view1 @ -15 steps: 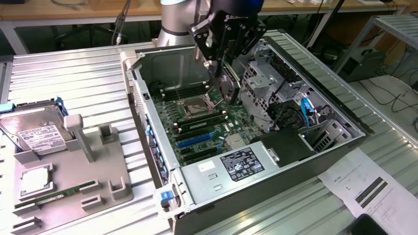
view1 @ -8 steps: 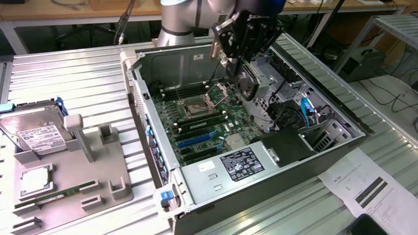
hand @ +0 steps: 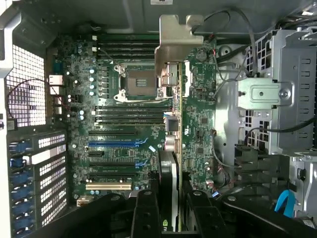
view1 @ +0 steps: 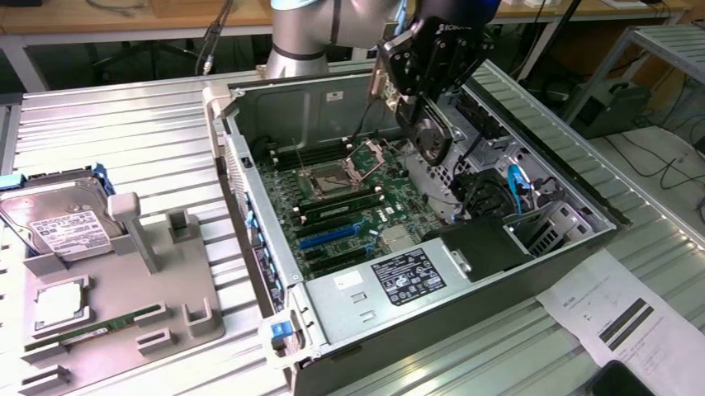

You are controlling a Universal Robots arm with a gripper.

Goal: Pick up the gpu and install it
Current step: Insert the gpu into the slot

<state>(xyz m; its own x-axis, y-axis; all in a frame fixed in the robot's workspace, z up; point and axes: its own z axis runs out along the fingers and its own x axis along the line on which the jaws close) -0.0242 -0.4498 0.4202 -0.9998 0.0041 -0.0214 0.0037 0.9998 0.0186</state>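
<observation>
Ribbed metal table (view1: 121, 132) bears case (view1: 286, 107); claw (hand: 172, 201) grips gpu (hand: 173, 49).

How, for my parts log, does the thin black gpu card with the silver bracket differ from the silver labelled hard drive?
The thin black gpu card with the silver bracket is gripped on edge between the fingers of the gripper above the green motherboard; the silver labelled hard drive lies label up on the grey fixture tray at the exterior view's left. The gpu card is slim, the hard drive a thicker block. Neither is installed.
</observation>
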